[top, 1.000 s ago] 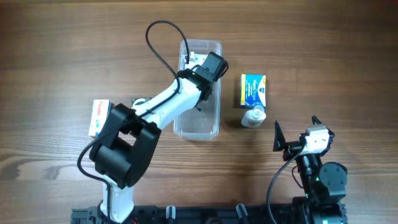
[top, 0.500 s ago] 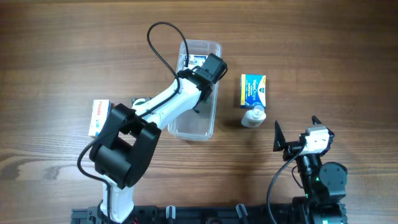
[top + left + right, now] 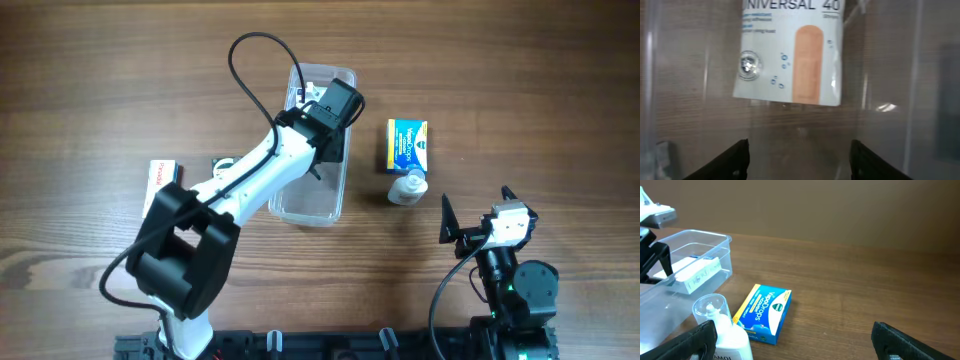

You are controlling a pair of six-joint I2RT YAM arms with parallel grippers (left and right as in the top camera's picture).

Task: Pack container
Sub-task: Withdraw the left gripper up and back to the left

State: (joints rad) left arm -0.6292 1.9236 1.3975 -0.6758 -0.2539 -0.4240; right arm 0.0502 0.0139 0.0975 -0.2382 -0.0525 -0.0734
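The container (image 3: pixel 305 205) is found on the table (image 3: pixel 540 80) toward the far edge, roughly midway between the left and right edges, with its long side running from far to near. 1 white plaster box (image 3: pixel 790 60) is seen lying flat on its floor at the far end, printed face up.

The left gripper (image 3: pixel 800 167) is held above the far half of the container, and the clear walls are seen on either side of its 2 fingers (image 3: pixel 732 160). Its jaws are parted and released, and nothing is grasped between them. The plaster box lies ahead of the fingertips, apart from them.

To the right of the container, apart from it, 1 blue-and-yellow box (image 3: pixel 407 145) is laid flat. A small white bottle (image 3: pixel 406 187) with a clear cap is placed just beside that box's near end; whether the 2 touch cannot be told. Toward the left edge, another white box (image 3: pixel 157 183) is partly hidden under the left arm (image 3: pixel 250 170).

The right gripper (image 3: pixel 476 207) is kept near the table's near right corner, a short way from the small white bottle, with its jaws spread wide and nothing held.
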